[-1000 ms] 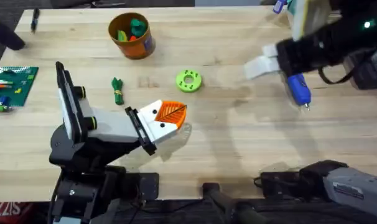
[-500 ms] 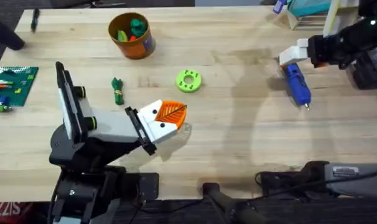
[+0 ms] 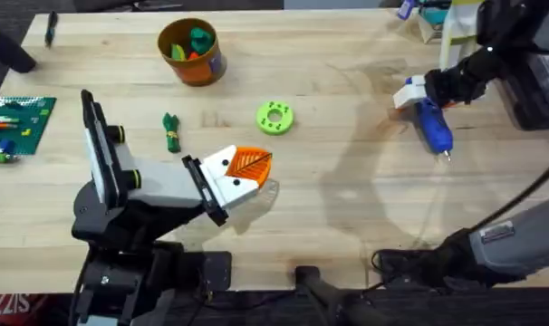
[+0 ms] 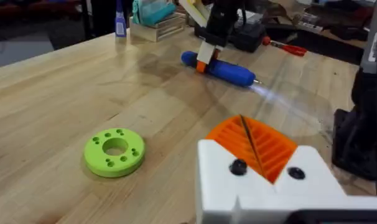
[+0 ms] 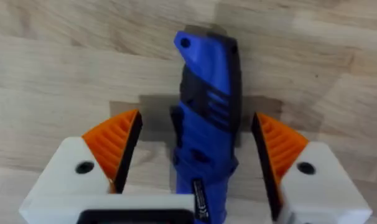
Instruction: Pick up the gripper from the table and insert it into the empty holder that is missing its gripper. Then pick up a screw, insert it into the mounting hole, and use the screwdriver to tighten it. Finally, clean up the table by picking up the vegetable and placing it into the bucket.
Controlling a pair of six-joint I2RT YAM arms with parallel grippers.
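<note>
Lying near the table's left edge: a green brick plate [image 3: 19, 122]. Standing further right, close to the far edge: the bucket [image 3: 190, 51]. Resting below it: the vegetable [image 3: 171, 132], with open wood around. Sitting mid-table: left gripper [image 3: 247, 172], jaws together. Lying toward the right edge: the screwdriver [image 3: 433, 125]. Straddling its rear end without touching: right gripper [image 5: 195, 155], jaws apart.

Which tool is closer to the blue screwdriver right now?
Right. The right tool is directly over the screwdriver, its open orange pads straddling the blue body. The left tool sits far off across the table, near the green disc.
</note>
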